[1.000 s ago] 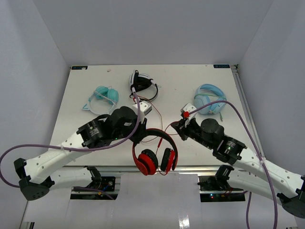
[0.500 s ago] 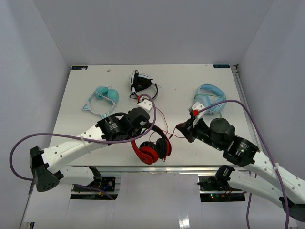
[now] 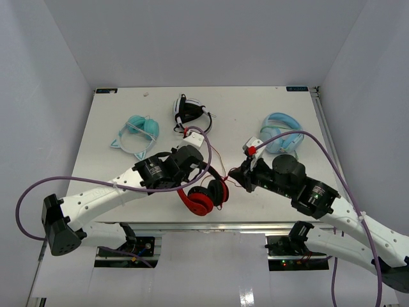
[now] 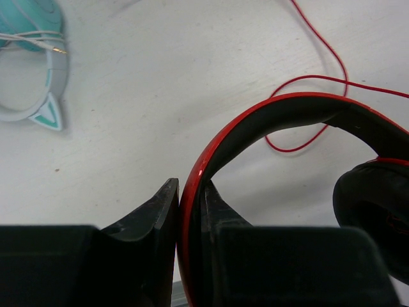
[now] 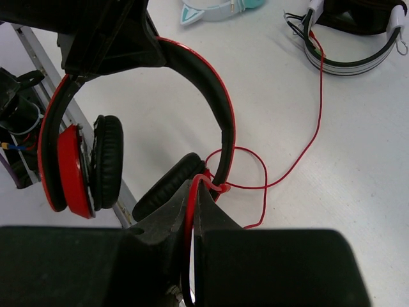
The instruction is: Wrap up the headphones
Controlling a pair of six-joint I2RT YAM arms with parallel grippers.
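The red headphones hang just above the table's near edge, black ear pads facing each other. My left gripper is shut on the headband; in the left wrist view its fingers squeeze the red band. My right gripper sits just right of the headband, shut on the thin red cable. In the right wrist view the gripper pinches the cable against the headband's lower end. There the cable forms a loop round the band, and its slack trails over the table.
A black-and-white pair lies at the back middle, a teal pair at the back left, a light-blue pair at the back right. The table's metal front rail runs right under the red headphones. Walls close in on the left, right and back.
The left arm swung forward, turning the headphones so the ear cups closed together. The right gripper drew back with the cable, then returned to the headband.
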